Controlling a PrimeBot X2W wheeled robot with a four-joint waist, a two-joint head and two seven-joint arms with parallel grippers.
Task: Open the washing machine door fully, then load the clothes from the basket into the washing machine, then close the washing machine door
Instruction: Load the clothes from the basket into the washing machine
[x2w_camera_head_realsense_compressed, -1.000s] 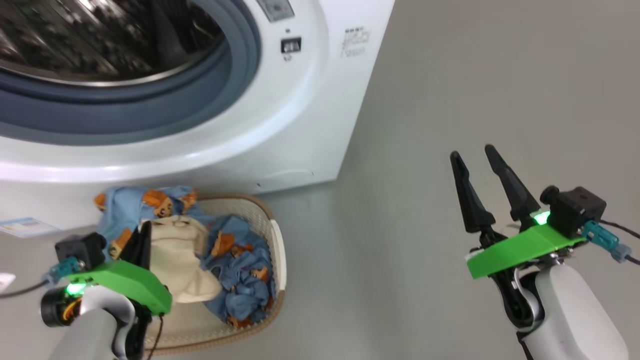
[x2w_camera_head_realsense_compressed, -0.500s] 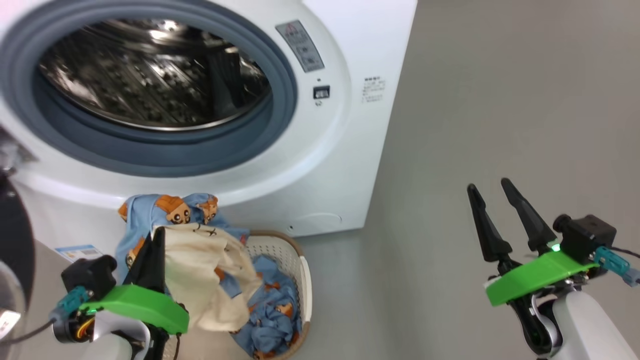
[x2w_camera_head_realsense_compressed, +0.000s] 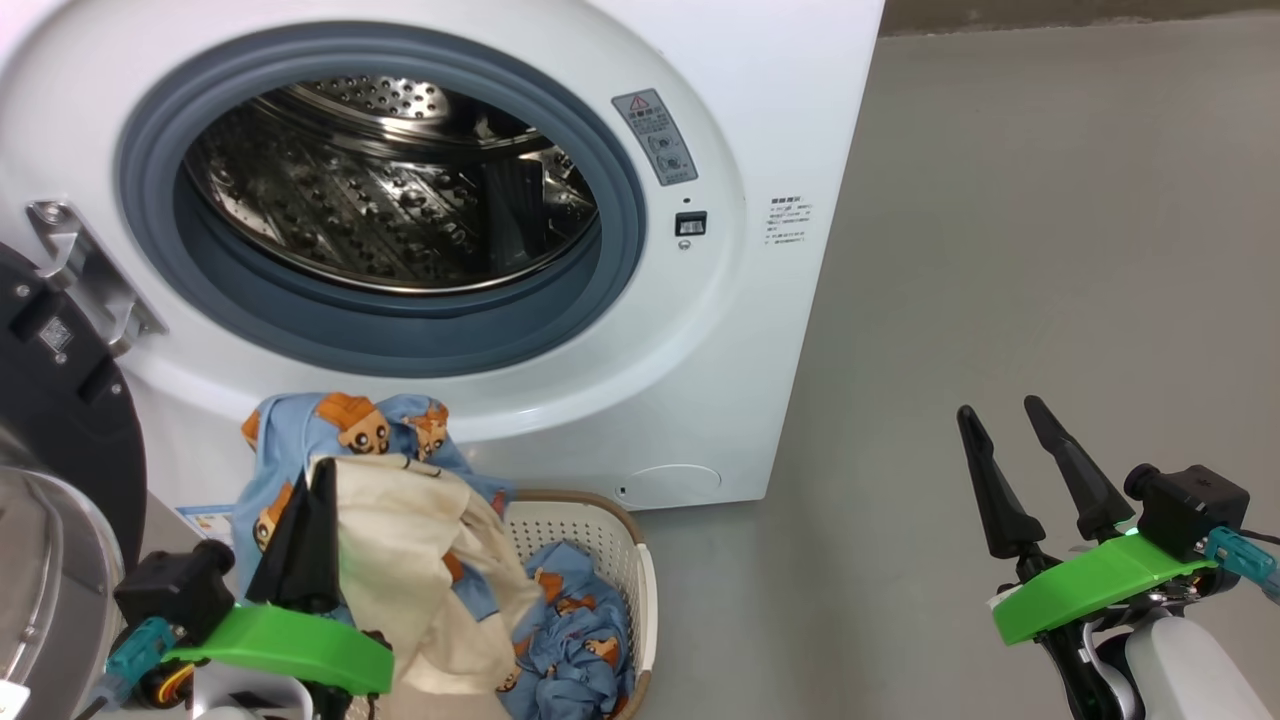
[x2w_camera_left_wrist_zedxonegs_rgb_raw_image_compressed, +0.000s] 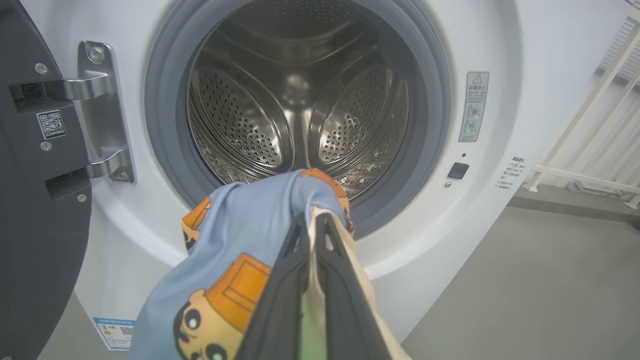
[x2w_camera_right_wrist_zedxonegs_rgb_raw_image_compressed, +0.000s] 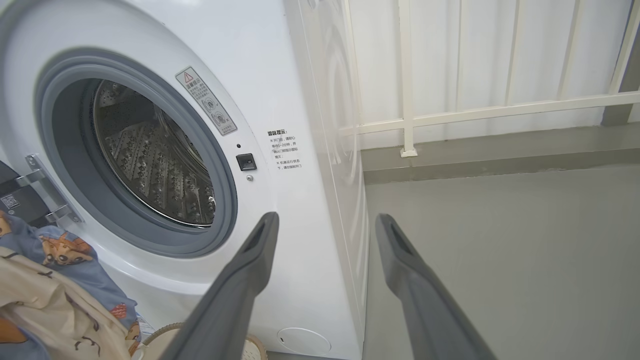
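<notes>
- Left gripper (x2w_camera_head_realsense_compressed: 322, 475) clamps the clothes (x2w_camera_head_realsense_compressed: 420, 570) just below the washing machine (x2w_camera_head_realsense_compressed: 780, 120) opening.
- Raise them over its gasket (x2w_camera_head_realsense_compressed: 628, 230); release deep inside.
- Right gripper (x2w_camera_head_realsense_compressed: 998, 408) hangs splayed, empty.

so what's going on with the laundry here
The robot is loading laundry. Its left gripper is shut on a blue garment with a cream lining, held up in front of the washing machine, whose door stands open at the left. More clothes lie in the basket below. The right gripper is open and empty.
</notes>
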